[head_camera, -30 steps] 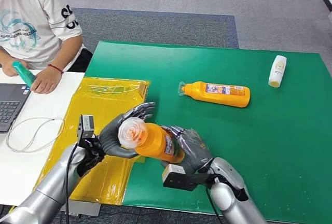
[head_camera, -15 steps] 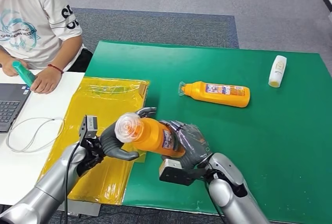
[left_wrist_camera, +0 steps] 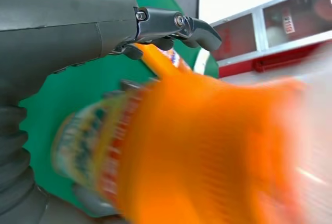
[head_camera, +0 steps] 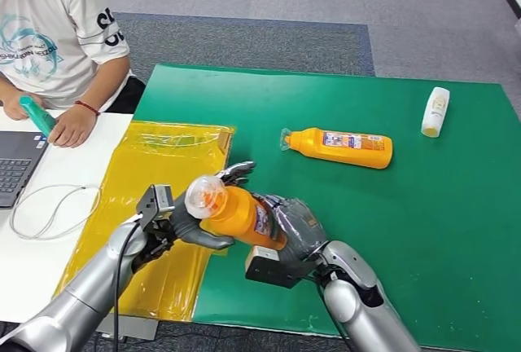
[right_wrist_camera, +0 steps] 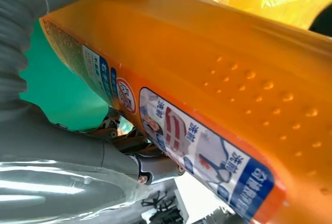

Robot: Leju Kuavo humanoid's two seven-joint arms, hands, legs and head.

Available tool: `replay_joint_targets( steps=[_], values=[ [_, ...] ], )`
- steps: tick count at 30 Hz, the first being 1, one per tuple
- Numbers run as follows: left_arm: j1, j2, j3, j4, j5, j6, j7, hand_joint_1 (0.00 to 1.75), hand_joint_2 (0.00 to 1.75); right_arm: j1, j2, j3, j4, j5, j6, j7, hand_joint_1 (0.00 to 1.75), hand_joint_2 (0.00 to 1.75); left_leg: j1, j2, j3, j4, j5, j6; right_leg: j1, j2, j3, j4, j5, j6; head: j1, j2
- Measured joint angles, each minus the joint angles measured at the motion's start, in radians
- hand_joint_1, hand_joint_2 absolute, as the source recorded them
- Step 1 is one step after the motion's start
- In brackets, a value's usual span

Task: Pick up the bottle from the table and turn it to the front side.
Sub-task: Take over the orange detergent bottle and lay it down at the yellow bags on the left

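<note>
I keep the right robot hand (head_camera: pixel 295 226) clamped on the bottle (head_camera: pixel 236 209); the left robot hand (head_camera: pixel 199 213) probably grips its cap end at 9 o'clock; I'd rotate slowly.

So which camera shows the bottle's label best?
The right wrist view: the label on the held bottle is close and sharp. The left wrist view shows the bottle blurred. The head view shows it whole but small, between the left hand and right hand.

A second orange bottle (head_camera: pixel 339 147) and a white bottle (head_camera: pixel 435 112) lie on the green mat (head_camera: pixel 430 205) (well apart).
</note>
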Motion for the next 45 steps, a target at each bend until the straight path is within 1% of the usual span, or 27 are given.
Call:
replay_joint_targets(
  steps=[4, 8, 15, 23, 24, 27, 28, 40, 41, 42, 44, 45],
  values=[
    [-0.01, -0.022, -0.01, -0.008, -0.004, 0.007, 0.013, 0.0, 1.75, -0.013, 0.006, 0.0, 0.021, 0.0, 0.002, 0.0, 1.75, 1.75, 0.0, 0.0, 0.0, 0.0, 0.0, 0.0, 0.0, 0.0, 0.0, 0.0, 0.0, 0.0, 0.0, 0.0],
    [-0.016, -0.034, -0.018, -0.008, 0.01, 0.006, 0.014, 0.0, 1.75, -0.019, 0.01, 0.001, 0.034, -0.002, 0.004, 0.001, 1.75, 1.75, 0.0, 0.0, 0.0, 0.0, 0.0, 0.0, 0.0, 0.0, 0.0, 0.0, 0.0, 0.0, 0.0, 0.0],
    [-0.016, -0.044, -0.023, -0.006, 0.038, -0.01, 0.007, 0.0, 1.75, -0.024, 0.013, 0.002, 0.036, 0.0, 0.002, 0.002, 1.75, 1.75, 0.0, 0.0, 0.0, 0.0, 0.0, 0.0, 0.0, 0.0, 0.0, 0.0, 0.0, 0.0, 0.0, 0.0],
    [-0.016, -0.045, -0.022, -0.005, 0.051, -0.021, 0.014, 0.0, 1.75, -0.015, 0.017, 0.002, 0.012, 0.034, -0.032, 0.001, 1.75, 1.75, 0.0, 0.0, 0.0, 0.0, 0.0, 0.0, 0.0, 0.0, 0.0, 0.0, 0.0, 0.0, 0.0, 0.0],
    [-0.016, -0.044, -0.022, -0.005, 0.052, -0.021, 0.016, 0.11, 1.75, -0.012, 0.018, 0.002, 0.007, 0.039, -0.038, 0.001, 1.75, 1.75, 0.0, 0.0, 0.0, 0.0, 0.0, 0.0, 0.0, 0.0, 0.0, 0.0, 0.0, 0.0, 0.0, 0.0],
    [-0.016, -0.042, -0.022, -0.005, 0.059, -0.025, 0.02, 1.42, 1.75, -0.002, 0.018, 0.0, -0.01, 0.056, -0.054, 0.0, 1.75, 1.75, 0.0, 0.0, 0.0, 0.0, 0.0, 0.0, 0.0, 0.0, 0.0, 0.0, 0.0, 0.0, 0.0, 0.0],
    [-0.015, -0.041, -0.021, -0.005, 0.061, -0.026, 0.022, 1.75, 1.75, 0.002, 0.018, -0.001, -0.018, 0.062, -0.059, 0.0, 1.75, 1.75, 0.0, 0.0, 0.0, 0.0, 0.0, 0.0, 0.0, 0.0, 0.0, 0.0, 0.0, 0.0, 0.0, 0.0],
    [0.001, -0.029, -0.012, -0.03, 0.071, -0.018, 0.03, 1.75, 1.75, 0.049, 0.018, -0.009, -0.081, 0.068, -0.073, -0.003, 1.75, 1.75, 0.0, 0.0, 0.0, 0.0, 0.0, 0.0, 0.0, 0.0, 0.0, 0.0, 0.0, 0.0, 0.0, 0.0],
    [0.005, -0.029, -0.01, -0.036, 0.071, -0.016, 0.03, 1.75, 1.75, 0.052, 0.018, -0.01, -0.085, 0.066, -0.073, -0.005, 1.61, 1.75, 0.0, 0.0, 0.0, 0.0, 0.0, 0.0, 0.0, 0.0, 0.0, 0.0, 0.0, 0.0, 0.0, 0.0],
    [0.009, -0.028, -0.008, -0.041, 0.071, -0.015, 0.029, 1.75, 1.75, 0.054, 0.018, -0.01, -0.088, 0.062, -0.073, -0.007, 1.2, 1.75, 0.0, 0.0, 0.0, 0.0, 0.0, 0.0, 0.0, 0.0, 0.0, 0.0, 0.0, 0.0, 0.0, 0.0],
    [0.019, -0.028, -0.002, -0.052, 0.07, -0.01, 0.024, 1.75, 1.75, 0.058, 0.018, -0.011, -0.092, 0.046, -0.068, -0.014, 0.33, 1.75, 0.0, 0.0, 0.0, 0.0, 0.0, 0.0, 0.0, 0.0, 0.0, 0.0, 0.0, 0.0, 0.0, 0.0],
    [0.024, -0.028, 0.001, -0.058, 0.069, -0.007, 0.02, 1.75, 1.75, 0.059, 0.018, -0.013, -0.095, 0.034, -0.063, -0.018, 0.03, 1.75, 0.0, 0.0, 0.0, 0.0, 0.0, 0.0, 0.0, 0.0, 0.0, 0.0, 0.0, 0.0, 0.0, 0.0]
  ],
)
